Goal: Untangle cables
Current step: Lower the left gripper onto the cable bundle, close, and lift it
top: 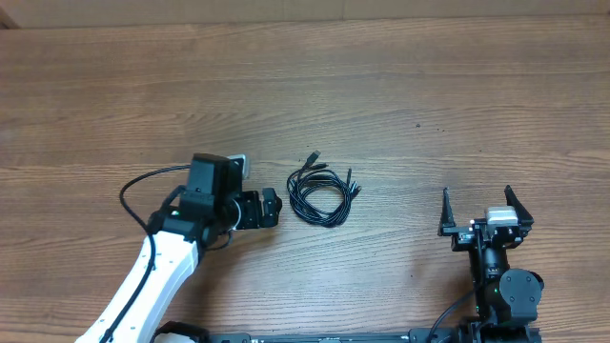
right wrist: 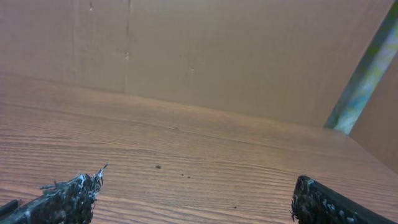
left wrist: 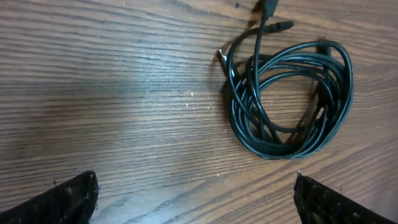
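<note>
Cables point(top: 319, 194) just beside left tool point(top: 274, 208)

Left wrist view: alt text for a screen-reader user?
A coil of black cables lies on the wooden table, upper right, plug ends sticking out at its top. The left end effector's open fingers frame the bottom corners, touching nothing.

Bench point(top: 400, 86): brown wood-grain boards are running side to side.
Wall point(right wrist: 249, 56): a plain tan panel is rising just behind the bench's far edge.
Strip point(right wrist: 367, 71): a blurred grey-green band is slanting beside the wall at right.
Light: a soft sheen is spreading over the bench grain.
</note>
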`<state>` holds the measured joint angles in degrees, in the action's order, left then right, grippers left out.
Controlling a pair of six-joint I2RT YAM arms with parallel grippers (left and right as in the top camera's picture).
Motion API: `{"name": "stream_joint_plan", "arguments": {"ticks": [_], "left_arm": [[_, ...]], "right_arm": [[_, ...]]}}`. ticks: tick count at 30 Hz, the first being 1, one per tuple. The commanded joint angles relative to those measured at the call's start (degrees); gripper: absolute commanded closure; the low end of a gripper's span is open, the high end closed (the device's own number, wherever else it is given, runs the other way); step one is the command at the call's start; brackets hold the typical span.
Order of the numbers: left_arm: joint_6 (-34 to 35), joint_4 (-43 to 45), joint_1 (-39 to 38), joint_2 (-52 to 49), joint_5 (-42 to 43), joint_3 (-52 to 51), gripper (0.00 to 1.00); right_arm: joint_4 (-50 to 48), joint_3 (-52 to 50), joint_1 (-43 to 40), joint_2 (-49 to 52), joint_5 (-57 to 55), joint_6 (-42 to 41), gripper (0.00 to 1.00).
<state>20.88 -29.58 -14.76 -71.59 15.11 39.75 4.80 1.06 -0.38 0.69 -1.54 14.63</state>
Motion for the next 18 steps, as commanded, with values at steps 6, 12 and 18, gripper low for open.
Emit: {"name": "stream_joint_plan", "arguments": {"ticks": [6,12,18], "left_arm": [[4.8,5.2,-3.8,-10.5,-3.5,2.3,0.0],[4.9,0.6,-5.4,-17.8,-7.4,12.2,0.0],[5.0,-6.1,-6.7,-21.7,-8.6,22.9,0.0]], "right_arm": [[-0.2,-0.6,-0.2,-0.5,-0.5,0.0,0.0],[-0.2,-0.6,-0.2,-0.5,-0.5,0.1,0.0],[-0.2,-0.6,-0.2,-0.5,-0.5,0.0,0.0]]}}
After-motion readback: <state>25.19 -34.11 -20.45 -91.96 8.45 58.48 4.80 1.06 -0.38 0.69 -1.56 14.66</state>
